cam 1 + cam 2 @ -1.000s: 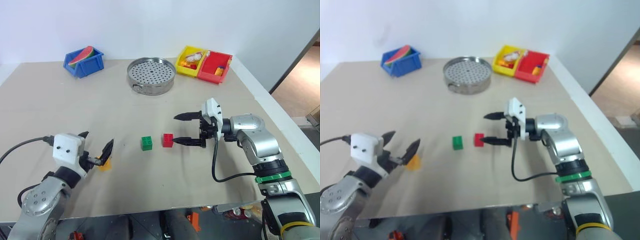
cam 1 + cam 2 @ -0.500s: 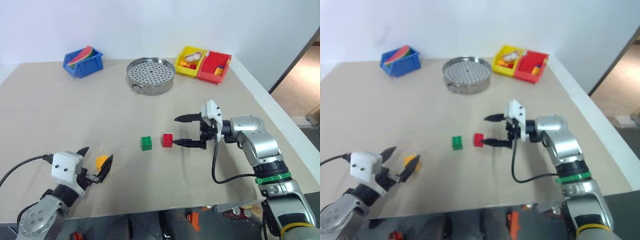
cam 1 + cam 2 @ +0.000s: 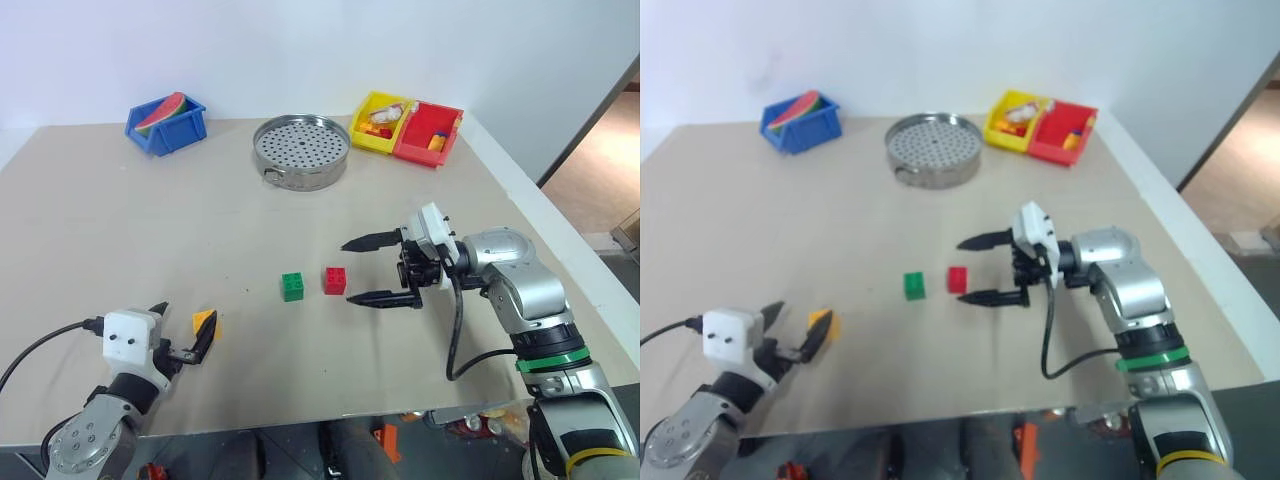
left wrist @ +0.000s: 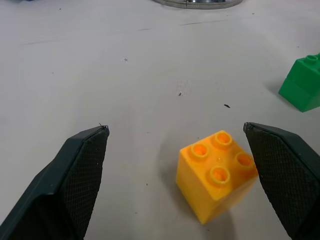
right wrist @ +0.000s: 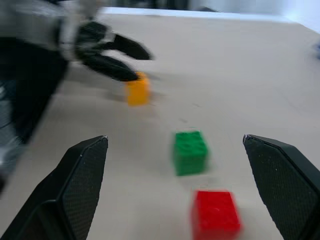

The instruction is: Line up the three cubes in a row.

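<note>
Across the beige tabletop (image 3: 120,230) I am watching the green cube (image 3: 292,286) and red cube (image 3: 335,280) sitting just beside each other near the middle, while the yellow-orange cube (image 3: 204,322) is lying well apart toward my left, flat on its base. My left gripper (image 3: 180,335) is hovering with fingers spread around that yellow-orange cube, apparently clear of it, and my right gripper (image 3: 362,270) is hanging spread wide just right of the red cube. Behind them a perforated steel pan (image 3: 302,148), a blue bin (image 3: 166,124) and yellow and red bins (image 3: 410,130) are lining the far edge.
</note>
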You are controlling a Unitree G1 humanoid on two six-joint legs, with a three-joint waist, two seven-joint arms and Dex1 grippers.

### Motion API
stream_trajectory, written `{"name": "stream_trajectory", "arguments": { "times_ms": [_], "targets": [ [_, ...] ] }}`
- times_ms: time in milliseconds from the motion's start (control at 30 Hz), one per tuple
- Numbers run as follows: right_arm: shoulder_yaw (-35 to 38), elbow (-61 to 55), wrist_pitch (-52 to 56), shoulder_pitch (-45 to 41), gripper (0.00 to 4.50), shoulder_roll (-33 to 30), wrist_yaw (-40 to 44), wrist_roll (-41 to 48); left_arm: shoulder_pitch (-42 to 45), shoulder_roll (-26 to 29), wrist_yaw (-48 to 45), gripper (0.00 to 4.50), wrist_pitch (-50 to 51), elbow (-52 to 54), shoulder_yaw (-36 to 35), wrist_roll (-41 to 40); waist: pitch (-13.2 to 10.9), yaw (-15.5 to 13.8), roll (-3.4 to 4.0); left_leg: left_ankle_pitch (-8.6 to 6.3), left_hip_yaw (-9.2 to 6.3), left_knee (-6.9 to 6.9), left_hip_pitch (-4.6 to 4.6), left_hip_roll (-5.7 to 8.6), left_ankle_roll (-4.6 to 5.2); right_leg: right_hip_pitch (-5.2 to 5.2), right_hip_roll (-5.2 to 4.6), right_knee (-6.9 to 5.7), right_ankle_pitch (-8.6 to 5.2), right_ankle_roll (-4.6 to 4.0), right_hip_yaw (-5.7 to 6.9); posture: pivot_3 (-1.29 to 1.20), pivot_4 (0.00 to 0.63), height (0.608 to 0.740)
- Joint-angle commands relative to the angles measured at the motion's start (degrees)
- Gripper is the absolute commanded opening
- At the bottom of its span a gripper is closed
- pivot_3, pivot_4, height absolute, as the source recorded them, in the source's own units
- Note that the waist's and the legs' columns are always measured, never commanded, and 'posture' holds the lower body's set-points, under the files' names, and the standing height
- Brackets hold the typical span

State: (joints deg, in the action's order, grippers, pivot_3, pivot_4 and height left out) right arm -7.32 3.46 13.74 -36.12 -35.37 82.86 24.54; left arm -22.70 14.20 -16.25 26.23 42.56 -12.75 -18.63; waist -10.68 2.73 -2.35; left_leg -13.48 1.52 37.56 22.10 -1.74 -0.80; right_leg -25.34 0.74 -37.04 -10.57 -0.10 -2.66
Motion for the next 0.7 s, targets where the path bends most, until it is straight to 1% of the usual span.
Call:
{"name": "stream_trajectory", "arguments": {
  "times_ms": [33, 300, 500, 700],
  "targets": [
    [-0.4, -1.8, -1.1, -0.5, 4.50, -0.4, 2.6, 0.8, 0.7, 0.0, 1.2, 4.46, 0.7, 0.5, 0.3, -0.2, 0.0, 0.0, 0.00, 0.00, 0.00, 0.00, 0.00, 0.00, 0.00, 0.00, 0.00, 0.00, 0.00, 0.00, 0.00, 0.00, 0.150, 0.740],
    [-0.7, -0.9, -1.1, -1.6, 4.50, 0.7, 1.7, 0.4, 1.3, 0.5, 1.1, 4.46, 2.7, -0.5, 0.3, -2.3, 0.0, 0.0, 0.00, 0.00, 0.00, -0.02, 0.00, -0.02, 0.00, -0.01, 0.02, 0.00, -0.01, -0.03, 0.00, 0.00, 0.150, 0.740],
    [-1.1, -1.0, -0.1, -1.9, 4.50, 0.7, 0.8, -0.3, 1.3, 2.3, -2.1, 4.46, 0.7, -2.5, 0.5, -2.7, 0.0, 0.0, 0.00, 0.00, 0.00, -0.02, -0.01, -0.01, 0.00, 0.00, 0.02, 0.00, -0.01, -0.03, 0.00, 0.00, 0.150, 0.740],
    [-0.9, -1.6, 0.6, -1.3, 4.50, 0.2, 0.3, -0.2, 0.3, 2.4, -2.8, 4.46, -2.1, -3.3, 0.0, -2.3, 0.0, 0.0, 0.00, 0.00, 0.01, -0.02, 0.00, -0.01, -0.01, -0.01, 0.01, 0.00, -0.02, -0.03, 0.00, 0.00, 0.150, 0.740]
  ]
}}
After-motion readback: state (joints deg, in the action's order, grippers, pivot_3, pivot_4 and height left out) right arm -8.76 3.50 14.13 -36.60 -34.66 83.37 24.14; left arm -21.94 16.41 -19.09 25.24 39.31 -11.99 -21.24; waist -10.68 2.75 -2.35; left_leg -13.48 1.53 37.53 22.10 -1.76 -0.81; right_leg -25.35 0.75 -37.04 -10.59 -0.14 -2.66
